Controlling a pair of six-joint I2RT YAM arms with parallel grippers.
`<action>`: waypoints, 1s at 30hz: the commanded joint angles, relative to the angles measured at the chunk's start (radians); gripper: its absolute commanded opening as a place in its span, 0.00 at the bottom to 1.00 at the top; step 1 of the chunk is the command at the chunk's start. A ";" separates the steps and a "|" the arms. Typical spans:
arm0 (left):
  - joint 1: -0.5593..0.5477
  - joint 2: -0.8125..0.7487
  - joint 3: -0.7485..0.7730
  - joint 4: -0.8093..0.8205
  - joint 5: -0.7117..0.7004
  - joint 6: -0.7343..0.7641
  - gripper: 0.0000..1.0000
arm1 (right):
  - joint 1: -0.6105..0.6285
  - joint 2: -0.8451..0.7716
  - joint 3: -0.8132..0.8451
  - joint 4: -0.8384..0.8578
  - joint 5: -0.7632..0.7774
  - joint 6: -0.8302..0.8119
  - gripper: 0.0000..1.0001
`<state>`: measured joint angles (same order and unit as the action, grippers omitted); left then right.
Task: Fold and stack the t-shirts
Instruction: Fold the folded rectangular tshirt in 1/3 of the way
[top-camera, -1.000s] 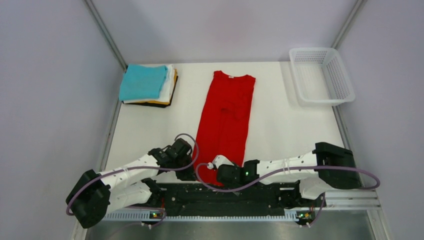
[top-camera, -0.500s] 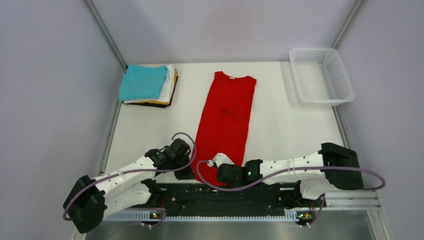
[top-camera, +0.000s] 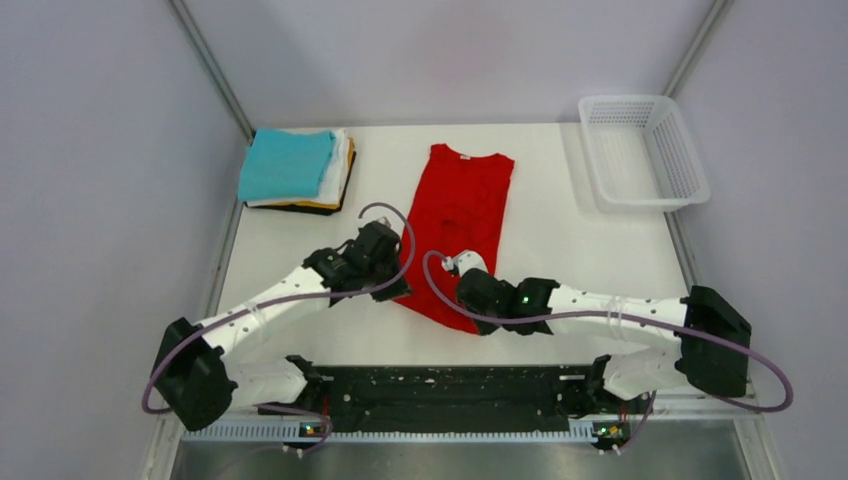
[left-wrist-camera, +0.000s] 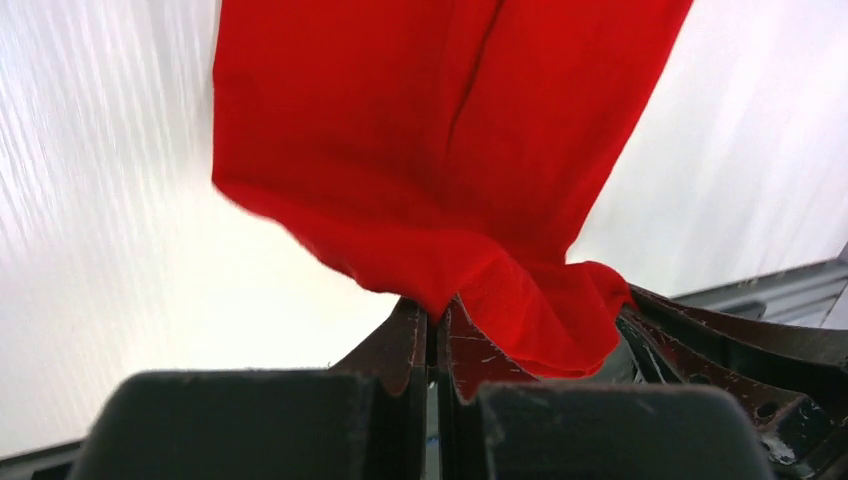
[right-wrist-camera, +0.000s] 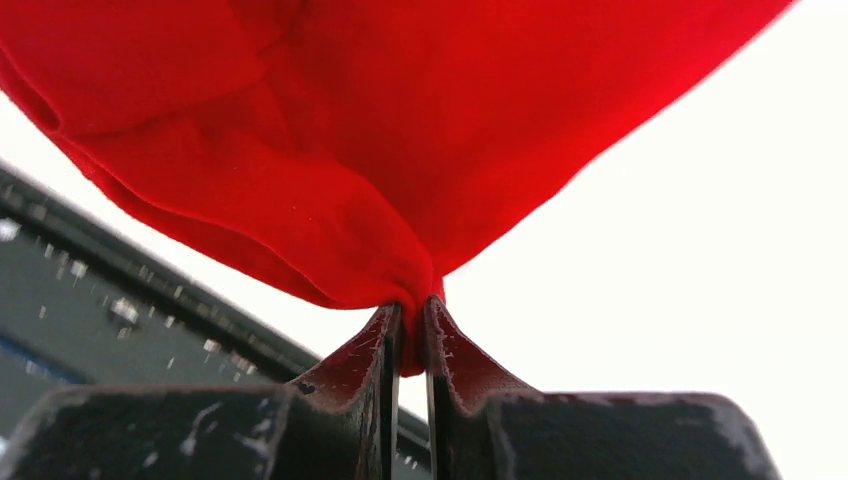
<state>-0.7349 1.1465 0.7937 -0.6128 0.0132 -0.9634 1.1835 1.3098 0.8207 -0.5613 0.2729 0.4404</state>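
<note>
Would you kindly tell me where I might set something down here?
Free: between the red shirt and the basket, and between it and the folded stack. Crowded at its near hem, where left pincer and right pincer grip.

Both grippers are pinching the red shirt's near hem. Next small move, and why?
Probably carry the hem forward toward the collar and lower it there. The left gripper and right gripper each have jaws shut on the near hem of the red shirt, lifted off the table and well short of the collar, so the half-fold isn't laid yet.

Red t-shirt (top-camera: 460, 205), near hem raised; folded stack (top-camera: 290, 167), seemingly four, far-left.
</note>
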 joint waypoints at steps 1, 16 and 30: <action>0.052 0.119 0.147 0.021 -0.073 0.106 0.00 | -0.118 -0.035 0.052 0.080 0.067 -0.018 0.12; 0.201 0.487 0.485 0.050 0.031 0.265 0.00 | -0.413 0.052 0.134 0.244 -0.039 -0.095 0.13; 0.258 0.700 0.674 -0.021 0.045 0.357 0.00 | -0.519 0.230 0.208 0.296 -0.053 -0.126 0.13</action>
<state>-0.4881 1.8137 1.4014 -0.6258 0.0563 -0.6506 0.6872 1.5097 0.9642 -0.3107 0.2115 0.3267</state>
